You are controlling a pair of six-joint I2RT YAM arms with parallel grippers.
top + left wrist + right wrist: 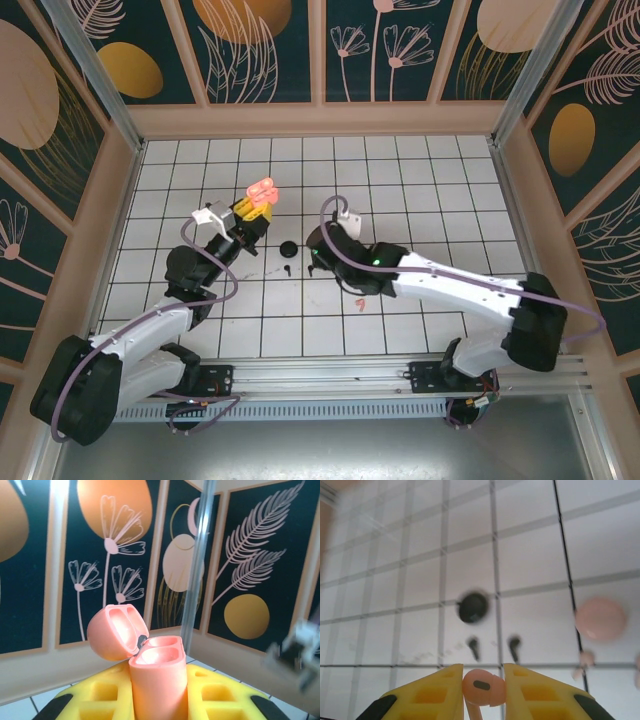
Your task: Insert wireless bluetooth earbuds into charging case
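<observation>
Right end effector [483,674] clamped on pale pink stemmed plastic earbud [481,685], low over white gridded worktop [530,555]. Left end effector [159,702] clamped round pink rounded plastic charging case [156,677], lid open, both wells look empty. Best approach: carry bud across, stem down, centre it over one well, seat gently. Left should hold case upright. Bud is tiny, may slip.

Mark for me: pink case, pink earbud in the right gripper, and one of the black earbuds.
pink case [157,690]: left wrist view, front of its body.
pink earbud [481,685]: right wrist view, its rounded head.
black earbud [474,648]: right wrist view, picture-left one of the pair, its middle.
</observation>
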